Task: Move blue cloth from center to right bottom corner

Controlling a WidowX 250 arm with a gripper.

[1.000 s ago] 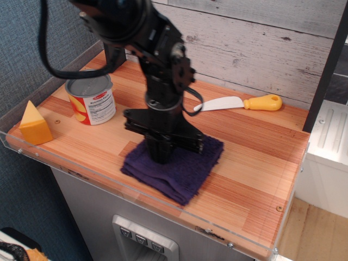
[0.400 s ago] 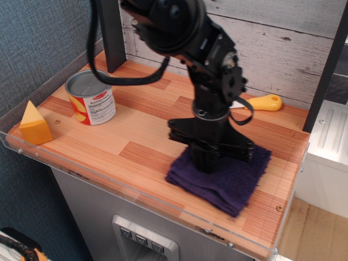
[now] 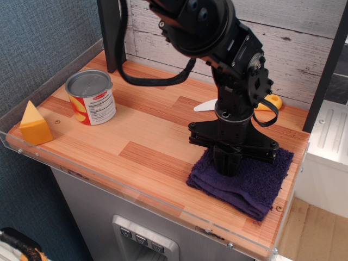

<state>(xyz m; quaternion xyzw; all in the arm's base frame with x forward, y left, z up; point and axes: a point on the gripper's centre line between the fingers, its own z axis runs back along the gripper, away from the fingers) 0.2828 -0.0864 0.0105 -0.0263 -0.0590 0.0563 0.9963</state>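
The blue cloth (image 3: pixel 244 182), a folded dark indigo terry towel, lies flat at the right front part of the striped wood tabletop, near the right bottom corner (image 3: pixel 272 239) with its clear acrylic rim. My black gripper (image 3: pixel 227 165) points straight down and presses onto the middle of the cloth. Its fingertips sit close together in the fabric and seem to pinch it. The arm hides the cloth's centre.
A tin can (image 3: pixel 91 97) with a red and white label stands at the left. A yellow cheese wedge (image 3: pixel 35 124) sits at the left front corner. A white knife with a yellow handle (image 3: pixel 269 101) lies behind the arm. A dark post (image 3: pixel 110 35) stands at the back.
My gripper has moved to the right and dragged the cloth with it, from the table's centre to the right front area near the corner.
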